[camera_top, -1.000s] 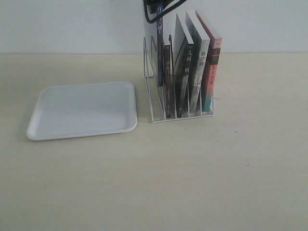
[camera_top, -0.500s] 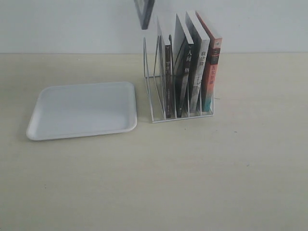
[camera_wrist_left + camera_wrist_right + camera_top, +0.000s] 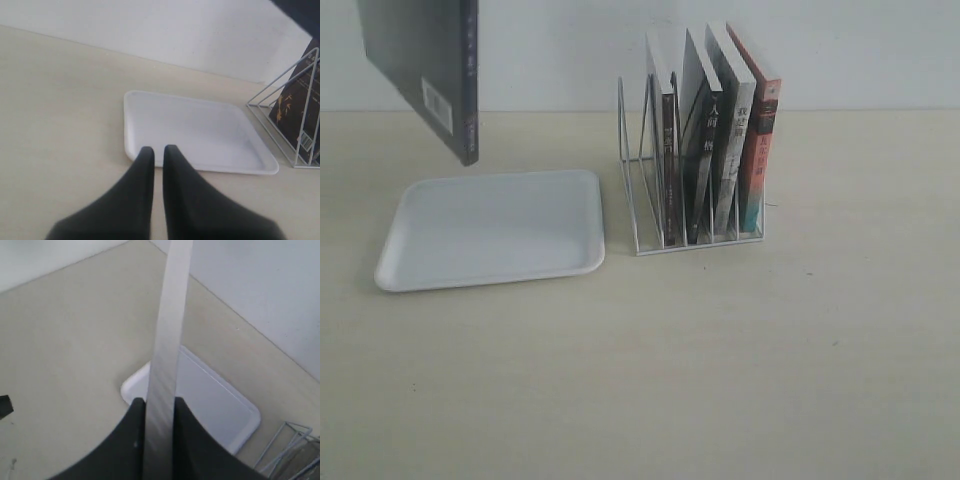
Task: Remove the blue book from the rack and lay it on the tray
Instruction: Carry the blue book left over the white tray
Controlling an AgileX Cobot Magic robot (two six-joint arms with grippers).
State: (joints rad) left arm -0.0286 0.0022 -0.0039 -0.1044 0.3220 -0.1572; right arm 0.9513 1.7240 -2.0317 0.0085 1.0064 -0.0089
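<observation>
The blue book [image 3: 425,75] hangs in the air at the upper left of the exterior view, above the far left part of the white tray [image 3: 490,228], dark cover and barcode showing. My right gripper [image 3: 159,402] is shut on the blue book's pale page edge [image 3: 170,315], with the tray [image 3: 210,405] below it. That gripper is above the exterior view's top edge. The white wire rack [image 3: 645,215] stands right of the tray, its leftmost slots bare. My left gripper [image 3: 158,150] is shut with nothing held, out of the exterior view, well short of the tray [image 3: 200,130].
Several books stay upright in the rack [image 3: 287,95]: black-spined ones [image 3: 705,150] and a red-orange-spined one [image 3: 758,150] at the right end. A white wall runs along the back of the pale table [image 3: 720,380].
The blue book has come up out of the rack's left slot and travelled left; it now hangs over the tray's far left side. The rack and tray have not moved.
</observation>
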